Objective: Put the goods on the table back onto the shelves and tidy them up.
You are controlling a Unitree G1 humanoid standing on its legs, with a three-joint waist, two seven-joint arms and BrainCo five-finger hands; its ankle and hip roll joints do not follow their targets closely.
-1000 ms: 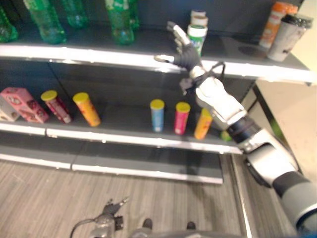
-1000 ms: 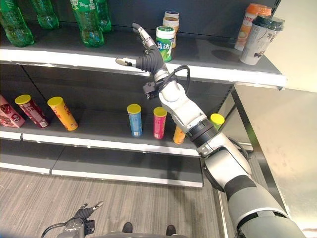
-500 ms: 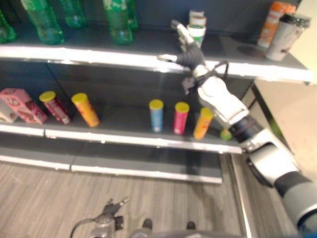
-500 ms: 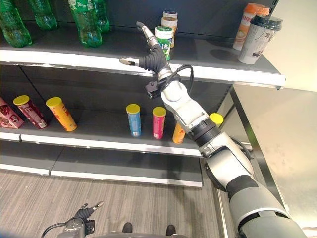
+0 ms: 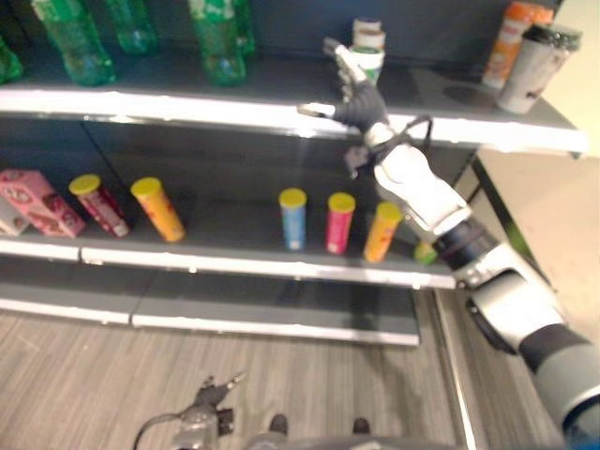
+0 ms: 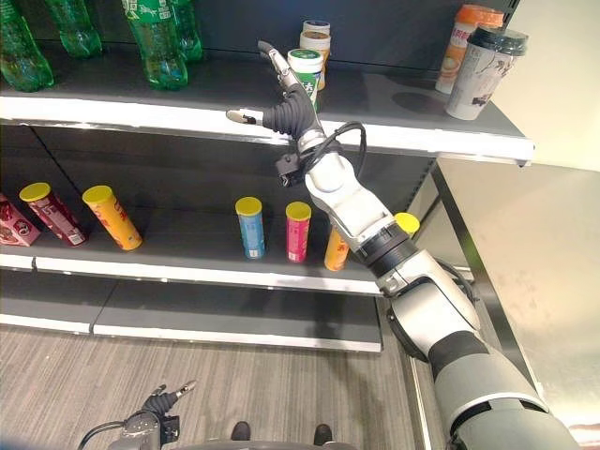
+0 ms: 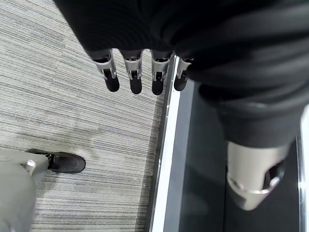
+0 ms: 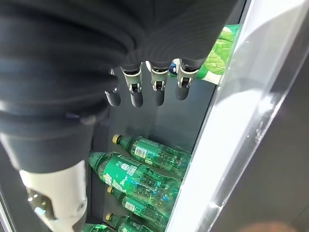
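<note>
Just above the top shelf's front edge (image 6: 169, 117), right hand (image 6: 284, 112) spreads beside the green-labelled jar (image 6: 306, 67).

From my station, the green-labelled jar (image 6: 307, 70) on the top shelf (image 6: 394, 139) is partly covered by the right hand (image 6: 286, 112); I cannot tell whether the fingers (image 8: 157, 94) touch it. A second jar (image 6: 316, 37) stands behind it, its lower part hidden. The green bottles (image 6: 155, 42) are cut off at the picture's upper edge. The pink box (image 5: 28, 192) is cropped by the left edge. Behind the forearm, a yellow-lidded can (image 6: 407, 223) shows its lid alone. The left hand (image 6: 161, 403) is too small to read there.
</note>
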